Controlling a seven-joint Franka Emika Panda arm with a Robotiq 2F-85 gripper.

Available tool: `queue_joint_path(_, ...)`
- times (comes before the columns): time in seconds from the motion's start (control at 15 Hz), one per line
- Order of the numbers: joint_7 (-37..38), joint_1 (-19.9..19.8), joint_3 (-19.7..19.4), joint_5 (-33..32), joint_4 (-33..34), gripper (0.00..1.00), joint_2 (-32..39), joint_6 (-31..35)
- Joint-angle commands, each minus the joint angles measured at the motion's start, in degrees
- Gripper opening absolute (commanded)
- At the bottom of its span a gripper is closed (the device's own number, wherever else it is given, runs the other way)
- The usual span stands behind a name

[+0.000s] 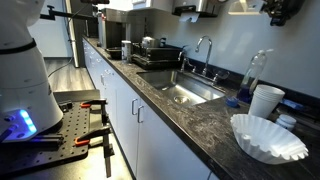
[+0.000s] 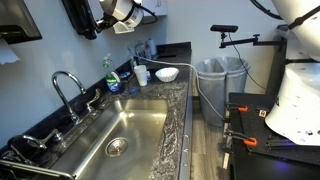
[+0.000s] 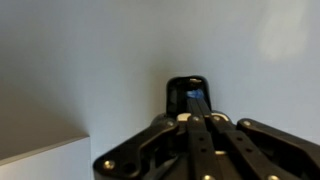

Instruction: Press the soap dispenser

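Observation:
The soap dispenser is a dark box mounted high on the white wall above the counter. It also shows at the top edge in an exterior view. In the wrist view it is not in sight. My gripper is shut and empty, with its tips at the dispenser's side. In the wrist view the closed fingers point at the bare white wall.
Below are a steel sink with a chrome tap, a tall clear bottle of blue liquid, coffee filters and white cups. Another dark wall box hangs further along. Bins stand on the floor.

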Motion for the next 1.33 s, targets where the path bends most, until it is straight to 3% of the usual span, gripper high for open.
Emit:
queue_joint_path(0.0,0.36,-0.15,0.08,-0.41,5.52,0.0,3.88,0.55)
queue_joint_path(0.73,2.08,0.97,-2.2,-1.21,13.46,0.0,10.18,-1.18)
queue_joint_path(1.27,2.1,1.48,-2.73,-1.12,15.49,0.0,11.61,-1.29)
